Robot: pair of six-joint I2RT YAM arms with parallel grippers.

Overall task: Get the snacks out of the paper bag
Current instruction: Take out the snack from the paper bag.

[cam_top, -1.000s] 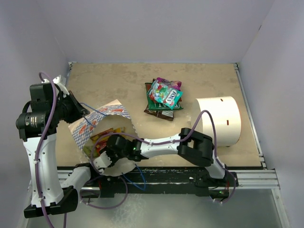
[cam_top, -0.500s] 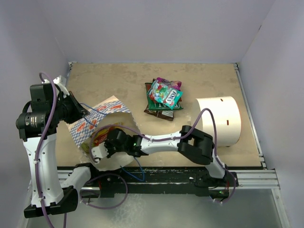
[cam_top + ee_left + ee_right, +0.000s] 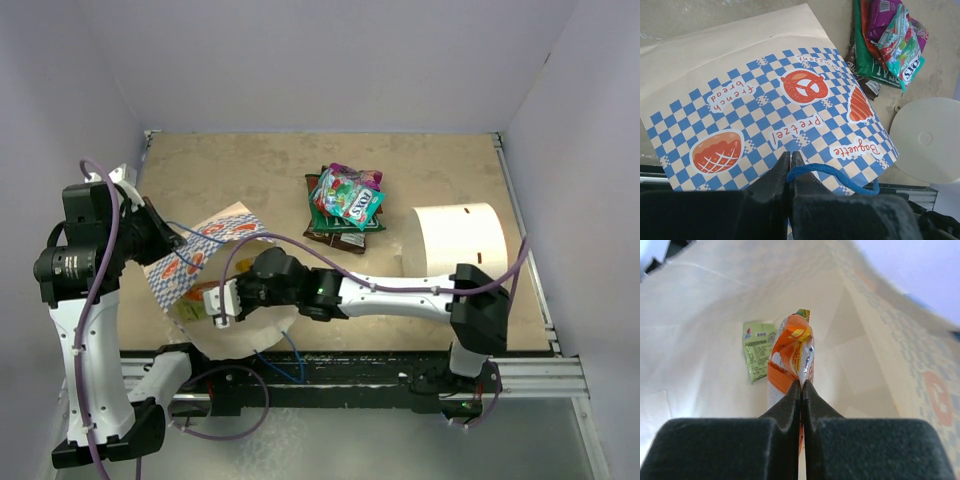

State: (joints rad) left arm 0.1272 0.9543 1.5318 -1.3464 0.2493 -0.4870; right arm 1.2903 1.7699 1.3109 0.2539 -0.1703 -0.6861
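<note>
Snack pile (image 3: 345, 205) right of paper bag (image 3: 190, 262); cylinder (image 3: 462, 255) farther right; packets (image 3: 758, 351) inside bag.

Overhead looking down, wrist views close, sharing paper bag (image 3: 790, 100)

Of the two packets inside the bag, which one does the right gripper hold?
The orange packet: the right gripper is shut on its edge. The light green packet lies flat, deeper in the paper bag.

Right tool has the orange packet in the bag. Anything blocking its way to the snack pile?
Nothing visible. Left tool holds the paper bag open by its blue handle; only table between its mouth and the snack pile.
</note>
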